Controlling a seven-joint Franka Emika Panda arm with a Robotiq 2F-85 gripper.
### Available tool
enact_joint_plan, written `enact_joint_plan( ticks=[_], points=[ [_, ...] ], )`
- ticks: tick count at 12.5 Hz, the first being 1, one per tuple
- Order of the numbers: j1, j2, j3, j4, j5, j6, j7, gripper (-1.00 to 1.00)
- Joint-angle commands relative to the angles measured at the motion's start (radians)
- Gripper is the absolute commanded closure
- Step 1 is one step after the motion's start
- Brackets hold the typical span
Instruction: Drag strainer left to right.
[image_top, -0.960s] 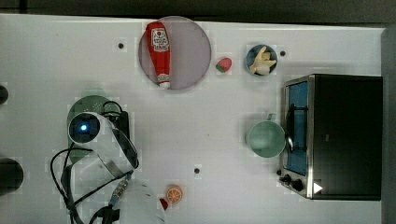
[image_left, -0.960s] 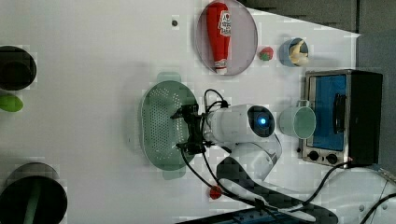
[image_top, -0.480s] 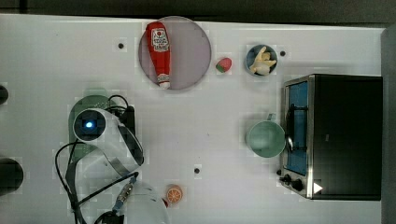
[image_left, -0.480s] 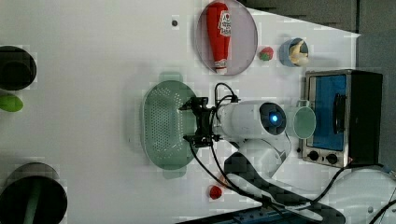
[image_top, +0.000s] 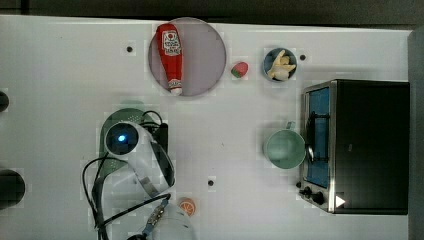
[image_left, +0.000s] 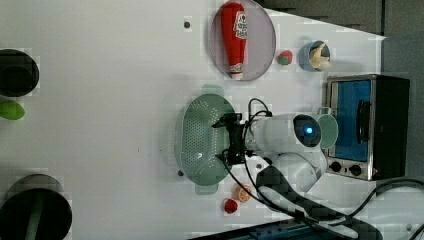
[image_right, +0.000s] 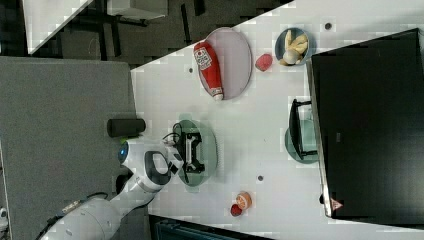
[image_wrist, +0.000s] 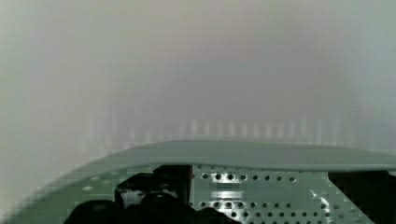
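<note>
1. Hanging over the bowl of the pale mint-green perforated plastic strainer (image_left: 202, 137), the black two-fingered hand (image_left: 231, 139) had its fingers spread wide, pinching nothing.
2. The strainer lay directly under the hand, its long axis running up and down in the left view, the fingers near its right-hand wall there.
3. Bare white worktop (image_left: 110, 100) lay beyond; the smooth round mint-green cup (image_top: 285, 149) stood well apart by the black-and-steel toaster oven (image_top: 357, 145).

One strainer (image_left: 200, 140), one mint cup (image_top: 285, 149), one ketchup bottle (image_top: 170, 57) on one round plate (image_top: 205, 55), one small bowl (image_top: 280, 64), one toaster oven (image_top: 360, 145), one strawberry (image_top: 240, 69), one orange slice (image_top: 187, 205), and one robot arm (image_left: 285, 135).
</note>
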Motion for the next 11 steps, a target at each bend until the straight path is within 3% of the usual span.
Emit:
enact_joint_plan(
  ticks=[1,11],
  points=[
    [-0.04,-0.039,-0.033,0.015,0.013,0.01,-0.094,-1.0],
    [-0.062,-0.085,-0.201,-0.018,0.013,0.01,-0.274,-1.0]
  ],
)
